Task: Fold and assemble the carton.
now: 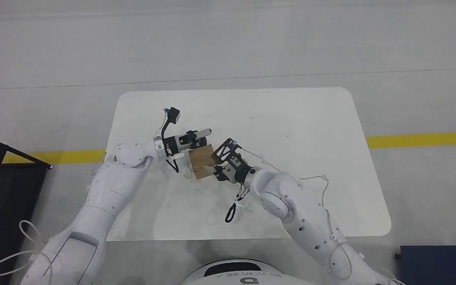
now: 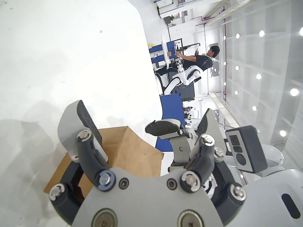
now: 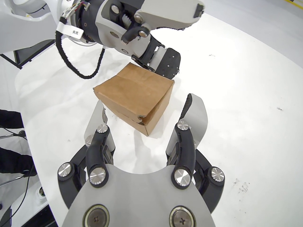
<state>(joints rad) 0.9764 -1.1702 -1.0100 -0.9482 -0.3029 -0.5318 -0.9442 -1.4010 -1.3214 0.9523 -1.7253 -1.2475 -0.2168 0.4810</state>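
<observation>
A white table [image 1: 313, 121] stands on grey floor [image 1: 214, 43]. A yellow line [image 1: 413, 140] runs out from both its side edges.

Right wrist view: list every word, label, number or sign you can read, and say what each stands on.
The white tag at the wrist behind the left claw: two small dark characters, too small to read surely.
The carton: plain brown, no print on the faces shown.
The table: only dark scuff marks, no writing.
</observation>
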